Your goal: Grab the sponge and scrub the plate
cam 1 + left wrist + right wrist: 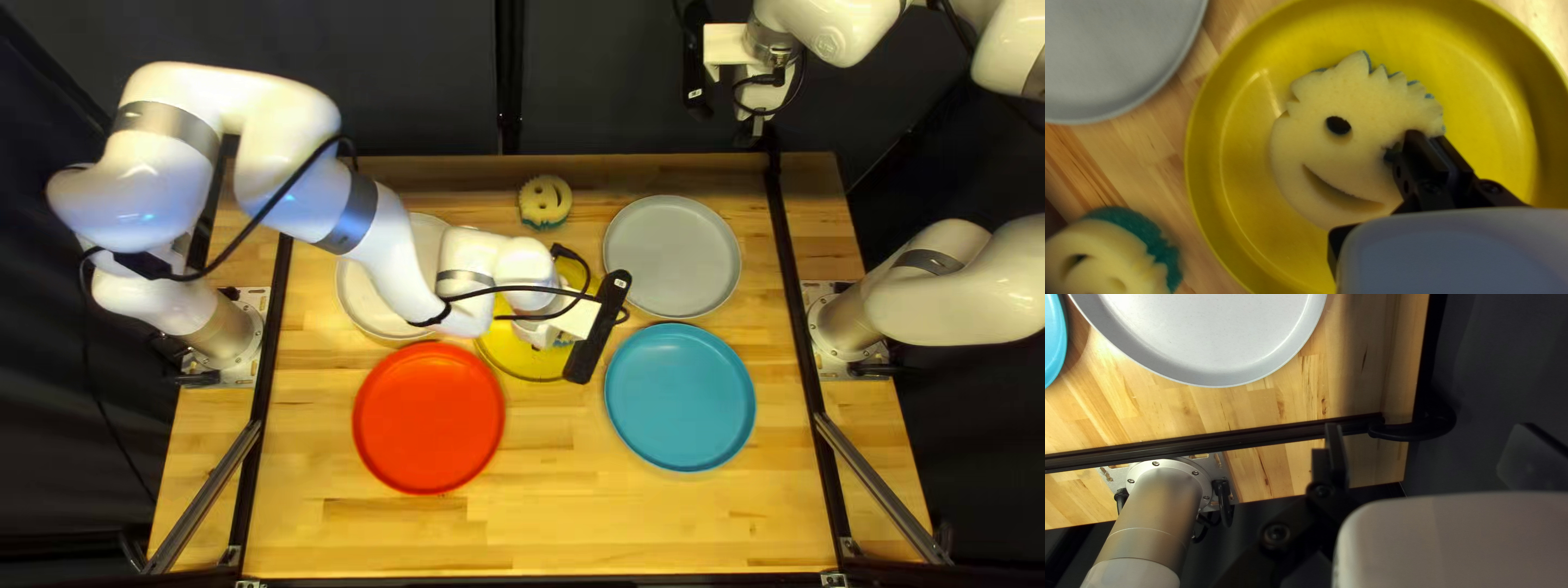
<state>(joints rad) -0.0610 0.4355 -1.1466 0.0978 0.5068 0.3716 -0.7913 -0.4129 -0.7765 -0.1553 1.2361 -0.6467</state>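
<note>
Gripping smiling sponge (1358, 149); left tool (544, 333) over yellow plate (1230, 147).

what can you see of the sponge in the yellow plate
The sponge is round, pale yellow and foam-like, with a spiky edge, blue showing beneath, one dark eye hole and a curved mouth slit. It is face up within the rim of the yellow plate. The left gripper hides part of it; whether it holds it, I can't tell.

The streaked tan desk (653, 523) has a red plate (428, 418) near left, blue plate (679, 397) near right, grey plate (672, 256) far right, white plate (365, 305) far left, yellow plate (1235, 141) between, and cream, smiley-faced blue-edged sponge (1369, 109) and teal-edged sponge (531, 197).
</note>
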